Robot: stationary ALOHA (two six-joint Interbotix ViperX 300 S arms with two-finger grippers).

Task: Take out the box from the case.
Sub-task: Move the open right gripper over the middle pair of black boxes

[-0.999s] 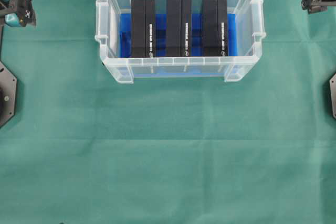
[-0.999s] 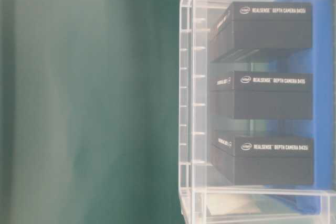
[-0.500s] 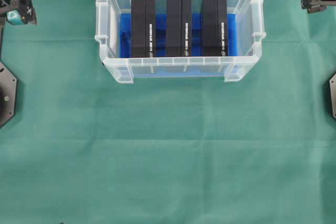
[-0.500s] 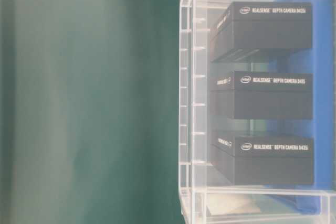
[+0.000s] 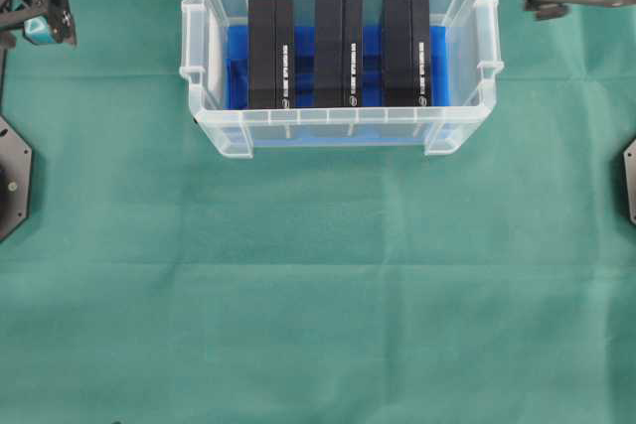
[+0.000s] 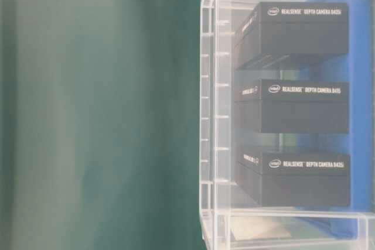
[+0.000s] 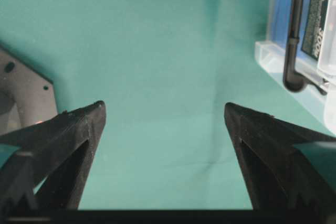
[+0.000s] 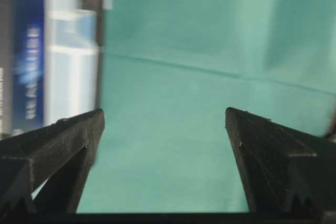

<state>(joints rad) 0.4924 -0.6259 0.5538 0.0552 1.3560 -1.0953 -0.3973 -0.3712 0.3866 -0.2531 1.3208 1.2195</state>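
Table-level view: boxes (image 6: 304,27) labelled "RealSense Depth Camera".

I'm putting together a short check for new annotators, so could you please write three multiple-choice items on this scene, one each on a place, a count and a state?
1. Where do the black boxes stand?
A. On the green cloth in front of the case
B. Inside the case, on its blue lining
C. Stacked on the case's rim

2. How many black boxes are in the case?
A. Two
B. Three
C. Five

3. How is the left hand?
A. Open and empty
B. Shut on a box
C. Shut on the case's rim

Answers:
1 B: the overhead view shows them side by side within the clear walls, over the blue lining.
2 B: three show in both the overhead and table-level views.
3 A: its wrist view shows the fingers wide apart with only green cloth between them.
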